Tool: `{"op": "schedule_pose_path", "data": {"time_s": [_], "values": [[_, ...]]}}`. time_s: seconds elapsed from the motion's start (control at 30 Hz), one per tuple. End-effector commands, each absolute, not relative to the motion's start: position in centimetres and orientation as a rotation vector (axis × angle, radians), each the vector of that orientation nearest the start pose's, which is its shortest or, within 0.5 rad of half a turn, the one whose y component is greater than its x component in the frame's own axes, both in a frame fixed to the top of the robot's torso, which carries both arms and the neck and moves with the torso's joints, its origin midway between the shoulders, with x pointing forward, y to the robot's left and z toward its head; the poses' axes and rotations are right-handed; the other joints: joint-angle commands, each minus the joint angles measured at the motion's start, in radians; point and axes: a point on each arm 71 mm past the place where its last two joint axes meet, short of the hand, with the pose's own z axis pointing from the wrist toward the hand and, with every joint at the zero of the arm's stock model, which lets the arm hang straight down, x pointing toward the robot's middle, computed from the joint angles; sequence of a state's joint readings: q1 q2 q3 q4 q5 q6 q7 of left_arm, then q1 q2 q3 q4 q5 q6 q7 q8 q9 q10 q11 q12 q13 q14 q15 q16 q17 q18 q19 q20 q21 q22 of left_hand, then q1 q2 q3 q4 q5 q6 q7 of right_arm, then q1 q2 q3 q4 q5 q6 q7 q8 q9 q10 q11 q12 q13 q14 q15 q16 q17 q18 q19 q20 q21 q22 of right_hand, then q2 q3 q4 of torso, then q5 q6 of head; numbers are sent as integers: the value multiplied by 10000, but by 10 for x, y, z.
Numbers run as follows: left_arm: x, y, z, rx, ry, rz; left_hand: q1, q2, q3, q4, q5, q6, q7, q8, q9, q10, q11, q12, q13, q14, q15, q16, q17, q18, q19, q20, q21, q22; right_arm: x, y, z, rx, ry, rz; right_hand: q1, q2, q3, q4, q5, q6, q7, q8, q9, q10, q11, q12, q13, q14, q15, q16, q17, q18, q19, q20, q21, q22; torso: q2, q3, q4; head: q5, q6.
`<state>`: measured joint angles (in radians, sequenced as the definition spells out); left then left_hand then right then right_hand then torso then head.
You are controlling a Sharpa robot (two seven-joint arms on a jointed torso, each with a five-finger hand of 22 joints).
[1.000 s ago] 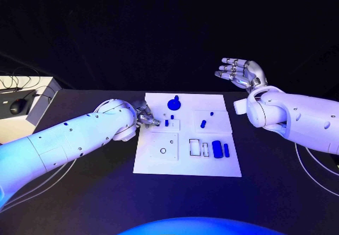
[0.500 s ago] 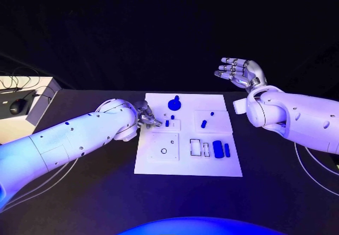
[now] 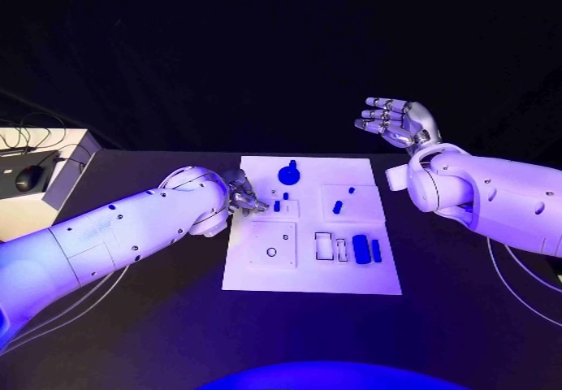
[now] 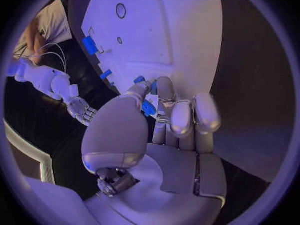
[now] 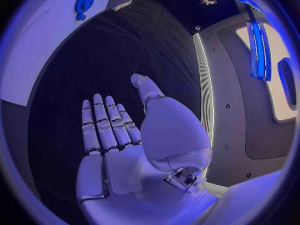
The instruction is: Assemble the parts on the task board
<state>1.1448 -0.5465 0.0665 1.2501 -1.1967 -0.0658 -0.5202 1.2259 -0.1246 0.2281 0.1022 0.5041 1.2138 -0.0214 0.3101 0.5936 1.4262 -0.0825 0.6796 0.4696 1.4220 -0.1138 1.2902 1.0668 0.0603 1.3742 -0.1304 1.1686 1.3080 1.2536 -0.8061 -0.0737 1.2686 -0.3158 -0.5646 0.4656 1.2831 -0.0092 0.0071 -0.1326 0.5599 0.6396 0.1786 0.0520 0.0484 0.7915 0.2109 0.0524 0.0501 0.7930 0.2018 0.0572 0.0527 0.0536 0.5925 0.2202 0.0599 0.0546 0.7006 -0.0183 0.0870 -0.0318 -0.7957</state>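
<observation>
Left hand [image 3: 244,197] pinches a small blue part [image 4: 147,108] at the task board [image 3: 310,276], right hand [image 3: 395,119] spread idle, several parts seemingly unplaced.

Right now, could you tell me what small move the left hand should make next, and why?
Probably ease the left hand down onto the task board: the left wrist view shows a small blue part pinched in its fingertips just above the board.

White task board [image 3: 307,280] on black table [image 3: 153,325], left robot hand [image 3: 246,195] at its edge, right robot hand [image 3: 396,122] raised, fingers spread
</observation>
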Motion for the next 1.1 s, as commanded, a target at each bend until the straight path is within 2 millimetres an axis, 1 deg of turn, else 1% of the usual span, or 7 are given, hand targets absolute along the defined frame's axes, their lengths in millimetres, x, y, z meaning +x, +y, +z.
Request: {"op": "schedule_pose_path", "data": {"time_s": [0.03, 0.2, 0.3, 0.63, 0.9, 0.93, 1.1], "values": [[526, 142, -230, -2854, 21064, -4437, 51, -139, 322, -281, 31, 54, -97, 35, 8, -21, -93, -54, 13, 30, -63, 37, -21, -66, 60, -12, 2, 90, 537, -279, -161, 7498, 11983, 11157, -90, 37, 35, -16, 28, 52, 668, -59, -10, 59, -13, -27, -4, -50, -4, -66, -16, -146, -71, -30, -48, -17, -1, 3, 0, -2, 11], [526, 142, -230, -2892, 21022, -4425, 26, -137, 115, -12, 16, 62, -118, 55, 25, -17, -97, -46, 25, 33, -63, 45, -20, -67, 58, -17, -17, 85, 537, -278, -161, 7497, 11990, 11164, -90, 37, 35, -16, 28, 52, 668, -59, -10, 59, -13, -27, -4, -50, -4, -66, -16, -146, -71, -30, -48, -17, 8, 1, -2, 1, 27], [527, 142, -230, -2898, 21033, -4396, 47, -23, -314, 154, 25, 76, -134, 71, 40, -30, -101, -42, 30, 33, -69, 43, -27, -70, 63, -21, -19, 88, 537, -278, -161, 7498, 11991, 11162, -90, 37, 36, -17, 28, 52, 668, -59, -10, 59, -13, -27, -4, -52, -4, -66, -17, -147, -74, -30, -49, -17, 5, 3, 2, 0, 31], [528, 143, -229, -2919, 21059, -4333, 113, 45, -1141, 719, 5, 121, -141, 84, 44, -35, -96, -18, 28, 25, -66, 32, -47, -74, 68, -28, -29, 100, 537, -278, -161, 7502, 11998, 11159, -90, 43, 43, -22, 28, 53, 670, -60, -10, 63, -12, -27, -4, -68, -4, -68, -18, -151, -97, -29, -51, -19, 4, 9, 3, -12, 19], [528, 143, -229, -2947, 21044, -4336, 73, 266, -2113, 876, -12, 153, -133, 123, 80, -30, -96, 8, 30, 27, -64, 46, -31, -74, 73, -29, -32, 108, 537, -279, -162, 7510, 12008, 11152, -85, 37, 49, -36, 30, 56, 671, -59, -9, 61, -12, -27, -5, -80, 0, -68, -18, -153, -91, -29, -49, -17, 5, 4, 2, -22, 14], [528, 143, -229, -2955, 21035, -4335, 167, 438, -2575, 865, -10, 150, -134, 106, 66, -40, -90, 8, 19, 32, -67, 48, -30, -72, 70, -27, -40, 110, 537, -279, -162, 7512, 12009, 11150, -85, 37, 49, -36, 30, 56, 671, -59, -9, 61, -12, -27, -5, -80, 0, -68, -18, -153, -91, -29, -49, -17, 5, 4, 2, -22, 14], [528, 143, -228, -2975, 20997, -4352, 187, 474, -2732, 916, -19, 154, -139, 109, 67, -35, -90, 19, 17, 32, -68, 46, -33, -70, 73, -28, -47, 109, 537, -279, -162, 7517, 12005, 11138, -85, 37, 49, -36, 30, 56, 671, -59, -9, 61, -12, -27, -5, -80, 0, -68, -18, -153, -91, -29, -49, -17, 10, 3, 10, -36, 21]]}}
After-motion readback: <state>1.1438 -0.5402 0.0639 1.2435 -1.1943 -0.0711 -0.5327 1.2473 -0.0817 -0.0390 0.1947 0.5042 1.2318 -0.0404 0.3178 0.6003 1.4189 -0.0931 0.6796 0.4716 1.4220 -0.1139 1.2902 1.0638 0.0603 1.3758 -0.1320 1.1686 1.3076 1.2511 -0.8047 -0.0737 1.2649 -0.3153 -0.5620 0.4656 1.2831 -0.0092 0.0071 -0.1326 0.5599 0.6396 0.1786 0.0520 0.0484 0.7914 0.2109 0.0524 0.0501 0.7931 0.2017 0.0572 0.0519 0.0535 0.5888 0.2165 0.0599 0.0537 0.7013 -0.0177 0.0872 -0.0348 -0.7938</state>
